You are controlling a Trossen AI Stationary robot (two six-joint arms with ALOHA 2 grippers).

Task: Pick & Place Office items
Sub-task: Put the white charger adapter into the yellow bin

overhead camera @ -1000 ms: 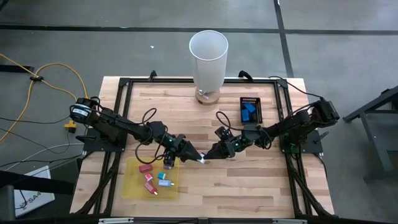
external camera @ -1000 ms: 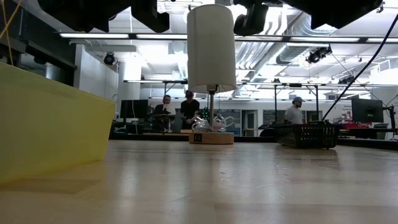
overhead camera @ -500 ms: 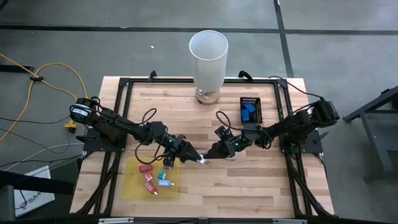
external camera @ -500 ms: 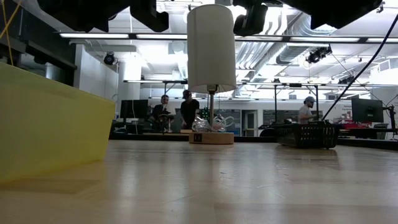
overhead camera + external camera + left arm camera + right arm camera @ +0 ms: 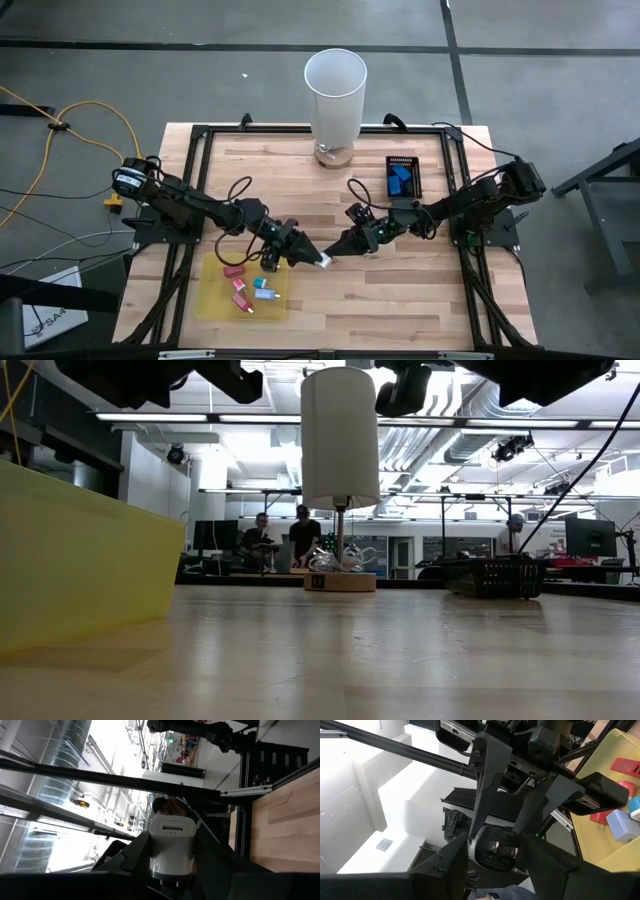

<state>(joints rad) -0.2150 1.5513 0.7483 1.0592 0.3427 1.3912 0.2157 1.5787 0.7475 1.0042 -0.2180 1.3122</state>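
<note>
Since 1 second ago, left gripper point(image 5: 322, 262) has drawn slightly back toward the yellow bin point(image 5: 212, 297), clenched on a whitish piece point(image 5: 171, 846). Right of it, right gripper point(image 5: 335, 250) stands released. Other office items point(image 5: 251, 288) lie in the bin.

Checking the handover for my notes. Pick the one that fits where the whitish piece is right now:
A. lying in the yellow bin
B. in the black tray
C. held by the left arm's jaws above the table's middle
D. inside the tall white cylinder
C: in the high view the whitish piece sits at the tip of the left gripper, with the right gripper close beside it.
</note>
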